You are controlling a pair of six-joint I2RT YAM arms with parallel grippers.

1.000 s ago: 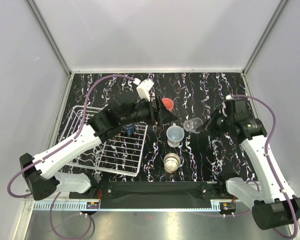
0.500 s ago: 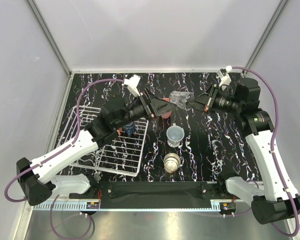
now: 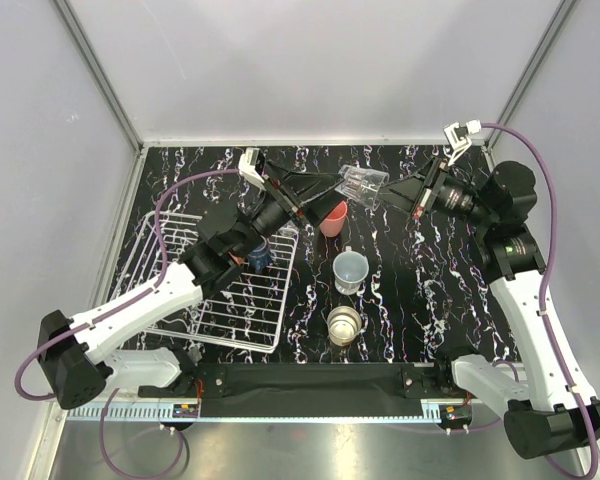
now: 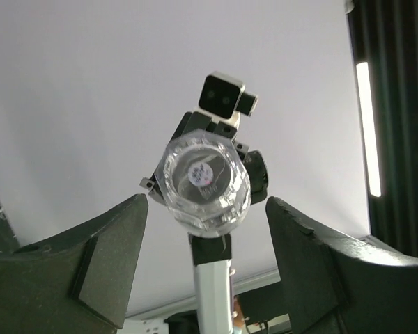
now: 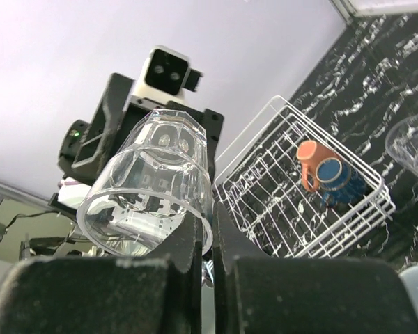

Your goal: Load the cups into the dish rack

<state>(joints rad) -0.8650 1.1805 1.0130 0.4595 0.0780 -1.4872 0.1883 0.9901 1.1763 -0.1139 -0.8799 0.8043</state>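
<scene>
Right pincer (image 3: 386, 190) pinching clear glass (image 3: 361, 183) aloft, left pincer (image 3: 327, 193) spread facing it, coral tumbler (image 3: 332, 219) below

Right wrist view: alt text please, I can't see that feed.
The right gripper pinches the rim of a tilted clear glass, with the left arm close behind it. Beyond, the dish rack holds a salmon mug and dark blue cup.

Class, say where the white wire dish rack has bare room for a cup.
Free: the white wire dish rack's near grid, between its front rim and the dark blue cup. Crowded: the far right corner, holding that cup and the salmon mug.
</scene>
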